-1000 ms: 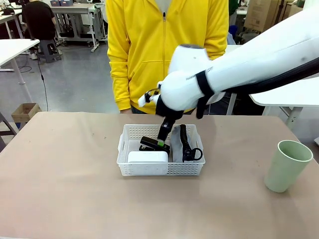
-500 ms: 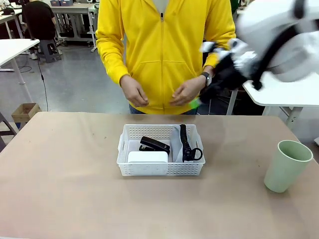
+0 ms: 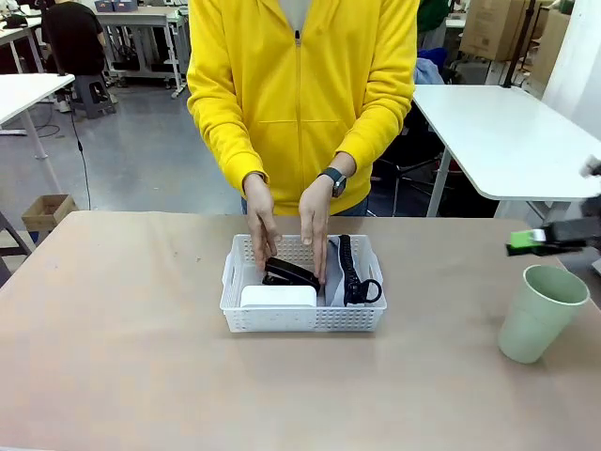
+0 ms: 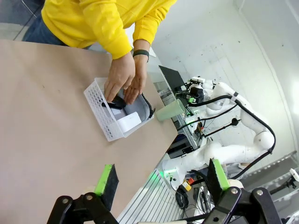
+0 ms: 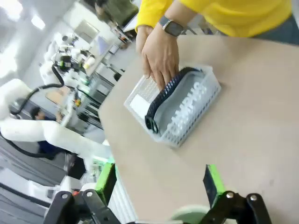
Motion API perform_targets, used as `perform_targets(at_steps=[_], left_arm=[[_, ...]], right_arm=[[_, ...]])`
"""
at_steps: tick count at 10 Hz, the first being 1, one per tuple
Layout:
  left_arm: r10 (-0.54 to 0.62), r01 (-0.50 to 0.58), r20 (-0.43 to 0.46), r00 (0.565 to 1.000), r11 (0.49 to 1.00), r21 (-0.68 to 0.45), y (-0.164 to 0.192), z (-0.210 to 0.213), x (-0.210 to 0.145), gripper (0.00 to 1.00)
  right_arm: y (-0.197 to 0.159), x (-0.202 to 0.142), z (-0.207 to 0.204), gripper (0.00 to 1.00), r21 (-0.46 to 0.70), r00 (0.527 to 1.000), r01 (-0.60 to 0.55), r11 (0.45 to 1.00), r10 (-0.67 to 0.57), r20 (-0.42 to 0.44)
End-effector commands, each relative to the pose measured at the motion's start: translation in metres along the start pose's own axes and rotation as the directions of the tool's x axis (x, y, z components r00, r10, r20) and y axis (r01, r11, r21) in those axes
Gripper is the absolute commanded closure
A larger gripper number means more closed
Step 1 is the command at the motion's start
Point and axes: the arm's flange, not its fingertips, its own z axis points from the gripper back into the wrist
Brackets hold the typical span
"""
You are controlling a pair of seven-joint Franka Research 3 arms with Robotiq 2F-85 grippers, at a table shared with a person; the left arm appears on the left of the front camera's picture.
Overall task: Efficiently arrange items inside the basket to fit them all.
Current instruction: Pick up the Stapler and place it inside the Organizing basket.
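- The left pincer [image 4: 161,179] hangs over the bare tan counter [image 3: 113,329], well apart from the work, jaws spread wide and empty.
- The shallow white lattice-sided plastic basket [image 3: 282,320] sits mid-counter. It holds a small white rectangular box [image 3: 278,297] at its near wall and a black stapler [image 3: 293,273] just behind it.
- The person's two hands [image 3: 313,221] reach into the basket on either side of the stapler, apparently repositioning it.
- A grey "CAMPUS" pouch with black strap [image 5: 187,109] fills the right part of the basket.
- The pale green plastic cup [image 3: 540,315] stands upright outside the basket, far right.
- The right pincer [image 5: 160,184] hovers above the cup, jaws wide and empty. Likely next: grasp the cup and fit it into whatever room is left.
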Motion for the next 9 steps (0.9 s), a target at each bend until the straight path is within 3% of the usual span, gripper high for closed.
perform_targets(at_steps=[1,4,5,9], left_arm=[[0.001,0.0,0.016,1.0,1.0,-0.018,-0.004,-0.001,0.001,0.0],[0.001,0.0,0.016,1.0,1.0,-0.018,-0.004,-0.001,0.001,0.0],[0.001,0.0,0.016,1.0,1.0,-0.018,-0.004,-0.001,0.001,0.0],[0.001,0.0,0.016,1.0,1.0,-0.018,-0.004,-0.001,0.001,0.0]], right_arm=[[-0.03,0.013,0.017,0.0,0.022,0.995,0.094,0.995,-0.094,0.016],[-0.062,0.008,0.016,0.0,0.03,0.996,0.086,0.996,-0.087,0.029],[-0.045,-0.005,0.026,0.0,0.025,0.994,0.109,0.994,-0.11,0.027],[-0.045,-0.005,0.026,0.0,0.025,0.994,0.109,0.994,-0.11,0.027]])
